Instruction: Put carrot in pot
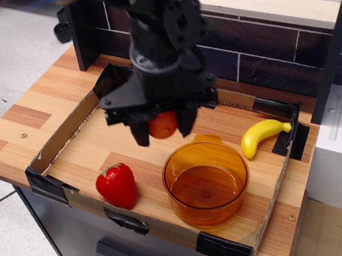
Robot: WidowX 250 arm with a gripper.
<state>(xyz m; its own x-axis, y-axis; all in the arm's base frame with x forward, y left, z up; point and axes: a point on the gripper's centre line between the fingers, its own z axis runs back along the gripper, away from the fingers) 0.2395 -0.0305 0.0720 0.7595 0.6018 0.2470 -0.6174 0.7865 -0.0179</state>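
The black gripper [162,127] is shut on the orange carrot [163,125] and holds it in the air above the tray floor. It hangs just left of and behind the amber translucent pot [206,182], near the pot's far rim handle. The pot stands in the front right part of the tray and has nothing in it. The arm hides the back middle of the tray.
A red strawberry-like toy [116,184] lies at the tray's front left. A yellow banana [262,135] lies at the right. The low cardboard tray wall [55,143] with black taped corners rings the area. A dark tiled wall stands behind.
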